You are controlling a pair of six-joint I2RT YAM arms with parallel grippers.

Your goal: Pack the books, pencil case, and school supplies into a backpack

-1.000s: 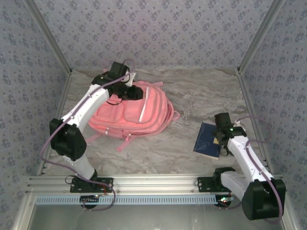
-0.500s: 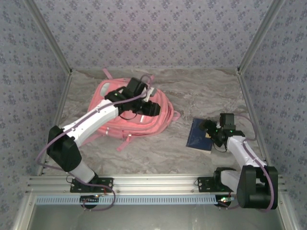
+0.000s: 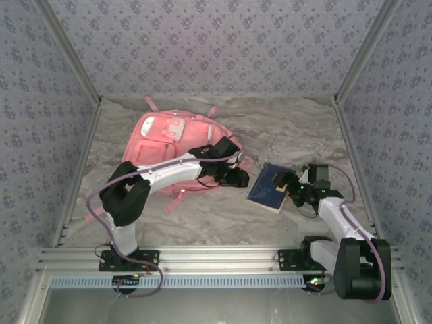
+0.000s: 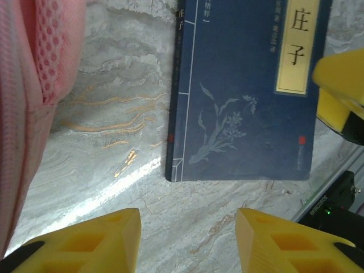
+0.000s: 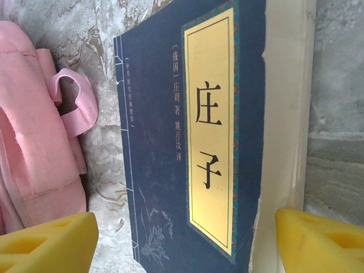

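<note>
Top external: 1 navy book [image 3: 268, 187] lies on the table [image 3: 283, 128], just right of the pink backpack [image 3: 179, 145], not yet packed.
Your right gripper [image 5: 187, 239] is at that book's right edge with its jaws spread wide, and you can't call it clamped. Your left gripper [image 4: 187, 227] hangs open and empty just off the book's short edge, beside the backpack. What the backpack already holds is hidden; judging from this, at least this 1 book is left to go in.
</note>
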